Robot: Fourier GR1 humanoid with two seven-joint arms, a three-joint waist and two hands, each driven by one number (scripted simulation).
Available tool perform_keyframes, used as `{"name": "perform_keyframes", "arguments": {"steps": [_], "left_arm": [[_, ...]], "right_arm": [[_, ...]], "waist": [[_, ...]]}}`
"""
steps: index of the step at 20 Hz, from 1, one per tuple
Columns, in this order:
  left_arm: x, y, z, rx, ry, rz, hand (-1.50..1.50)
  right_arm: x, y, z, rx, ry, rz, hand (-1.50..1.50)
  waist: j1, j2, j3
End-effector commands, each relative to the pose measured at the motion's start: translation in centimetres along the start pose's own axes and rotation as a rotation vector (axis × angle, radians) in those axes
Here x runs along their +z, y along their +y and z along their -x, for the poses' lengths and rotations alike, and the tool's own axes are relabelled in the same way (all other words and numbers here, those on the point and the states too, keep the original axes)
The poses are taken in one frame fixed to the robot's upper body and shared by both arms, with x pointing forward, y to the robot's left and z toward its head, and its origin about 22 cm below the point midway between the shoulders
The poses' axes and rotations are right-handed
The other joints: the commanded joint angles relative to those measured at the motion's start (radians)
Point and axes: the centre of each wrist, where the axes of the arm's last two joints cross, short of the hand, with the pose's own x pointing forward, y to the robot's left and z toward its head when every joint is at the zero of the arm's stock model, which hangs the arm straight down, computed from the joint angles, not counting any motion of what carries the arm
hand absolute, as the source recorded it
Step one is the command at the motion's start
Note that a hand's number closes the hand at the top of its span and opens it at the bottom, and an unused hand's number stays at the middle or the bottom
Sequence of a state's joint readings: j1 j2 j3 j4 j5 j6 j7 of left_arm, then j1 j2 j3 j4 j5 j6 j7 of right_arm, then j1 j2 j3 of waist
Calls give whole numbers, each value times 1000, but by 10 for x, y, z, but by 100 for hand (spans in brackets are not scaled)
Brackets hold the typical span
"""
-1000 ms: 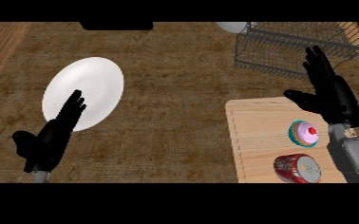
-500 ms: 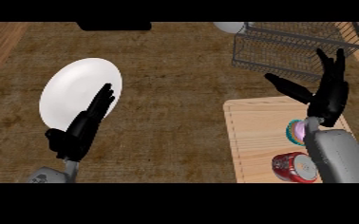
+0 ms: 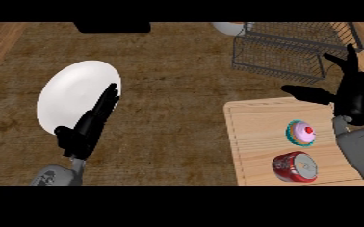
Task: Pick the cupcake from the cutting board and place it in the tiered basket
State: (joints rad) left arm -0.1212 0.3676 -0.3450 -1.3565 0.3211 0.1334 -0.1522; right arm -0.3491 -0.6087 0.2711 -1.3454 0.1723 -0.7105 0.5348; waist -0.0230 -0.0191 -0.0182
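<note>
The open right hand (image 3: 350, 92), fingers spread above the pale wooden cutting board (image 3: 259, 125), should drop onto the pink-frosted, cherry-topped cupcake (image 3: 301, 132) mid-board, clear of the red can (image 3: 295, 166).

A brown wooden counter (image 3: 177, 91) was seen. A white plate (image 3: 74, 94) lay on it, partly covered by the left hand (image 3: 85, 130). A cutting board (image 3: 259, 130) lay below the right hand (image 3: 348, 94), and a wire basket (image 3: 292, 48) stood beyond that hand.
</note>
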Motion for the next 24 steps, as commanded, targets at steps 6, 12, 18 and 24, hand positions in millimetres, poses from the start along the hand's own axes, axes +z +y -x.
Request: {"name": "perform_keyframes", "arguments": {"steps": [6,12,18,24], "left_arm": [[-6,-14,-6,-2,-15,17,0],[-12,7,-11,-10,-2,5,0],[-2,-6,-5,19,-12,21,0],[-9,-1,-8,1,-7,-1,0]], "right_arm": [[3,-23,-16,620,268,-306,-150],[26,-31,-103,718,369,-395,-150],[29,-24,-110,724,423,-362,-150],[18,-30,-79,841,509,-307,-150]], "waist": [[21,1,1],[18,6,10],[31,11,13],[13,10,13]]}}
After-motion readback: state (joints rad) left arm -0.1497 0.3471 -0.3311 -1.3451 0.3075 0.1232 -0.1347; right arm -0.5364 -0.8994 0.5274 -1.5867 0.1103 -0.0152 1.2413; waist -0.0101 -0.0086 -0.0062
